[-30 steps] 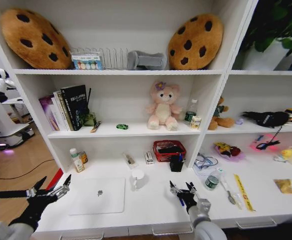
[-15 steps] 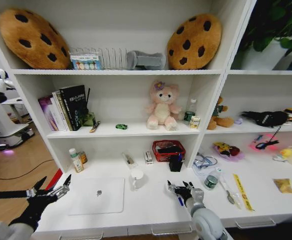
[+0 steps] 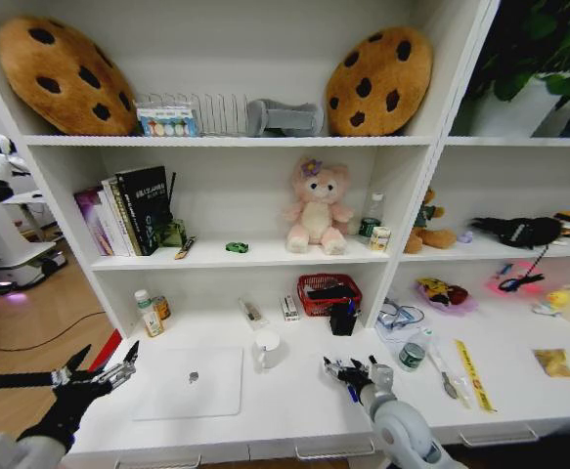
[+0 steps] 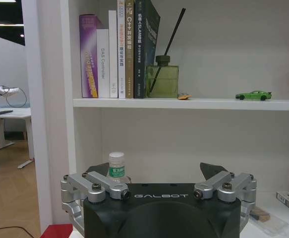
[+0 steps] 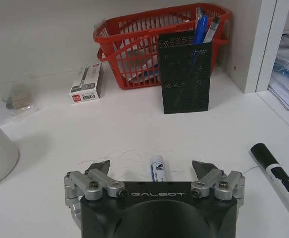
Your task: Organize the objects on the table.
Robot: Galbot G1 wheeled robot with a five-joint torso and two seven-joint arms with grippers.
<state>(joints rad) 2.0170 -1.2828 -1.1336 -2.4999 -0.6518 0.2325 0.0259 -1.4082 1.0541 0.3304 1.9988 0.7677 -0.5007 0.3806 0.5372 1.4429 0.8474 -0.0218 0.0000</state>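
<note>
Right end effector advanced, straddling pen

The left gripper is showing a black housing lettered GALBOT in white, 2 silver linkage brackets with dark screws, and black pointed fingers. The right gripper is wearing the same build. In the head view, its arm is looking rounded and grey.

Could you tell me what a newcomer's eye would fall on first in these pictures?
Probably the two giant cookie cushions on the top shelf, then the pink plush bear on the middle one. Lower down, the right claw hovers open over a blue pen on the white table, before a black mesh pen holder.
</note>
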